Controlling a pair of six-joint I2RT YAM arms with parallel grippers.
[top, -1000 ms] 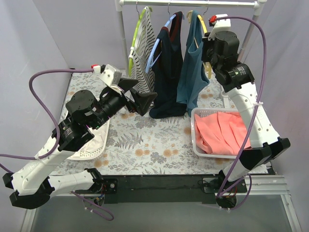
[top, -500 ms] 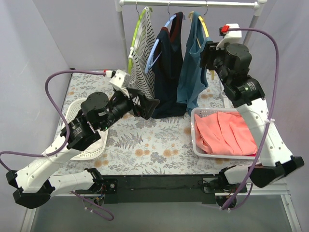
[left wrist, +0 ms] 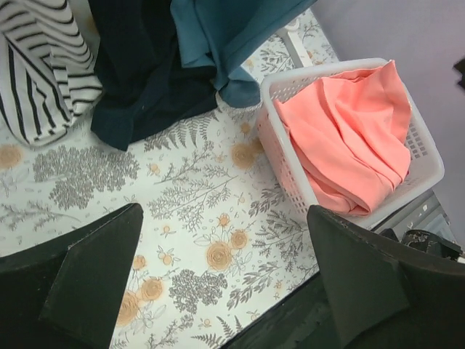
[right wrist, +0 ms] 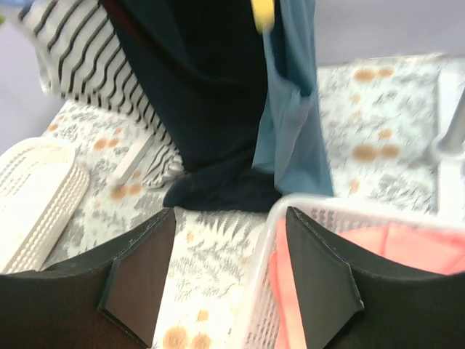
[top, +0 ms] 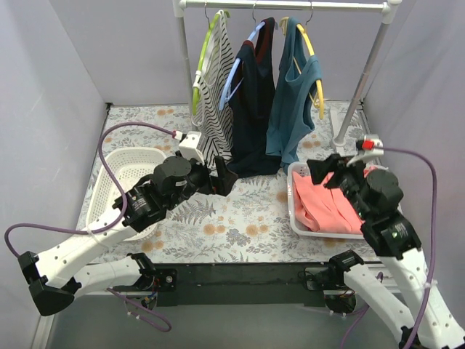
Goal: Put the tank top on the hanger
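At the far side of the table, on the clothes rail [top: 290,5], three garments, left to right:
- Striped top [top: 212,102], on a lime green hanger [top: 203,51]
- Dark navy garment [top: 251,116], on a light blue hanger [top: 234,69]
- Tank top [top: 289,109], teal, hung on the yellow hanger [top: 320,102]. Its hem drops close to the floral tablecloth [top: 240,218], near the far corner of the right basket [top: 293,196]. One arm of the hanger shows along the fabric's right edge. Whether both straps sit squarely cannot be told

On the table:
- White basket [top: 109,163], at left
- The right basket, white, holding a coral cloth [top: 327,203]

Tools:
- Left gripper [left wrist: 224,218]: well above the middle of the table, jaws spread wide, nothing between them. Its wrist camera looks out across the tablecloth to the garment hems and the right basket
- Right gripper [right wrist: 230,218]: over the right basket, jaws apart and empty, facing the rail. It is well below the hanger and touches no garment

Step in hand, as judged: the hanging itself looks done, and the arms are clear of the rail

Next move, as judged: bring both arms to rest, clear of the hems and the basket rim. Should a strap prove loose, the nearer right arm would need to reach up and seat it without nudging the hook off the rail
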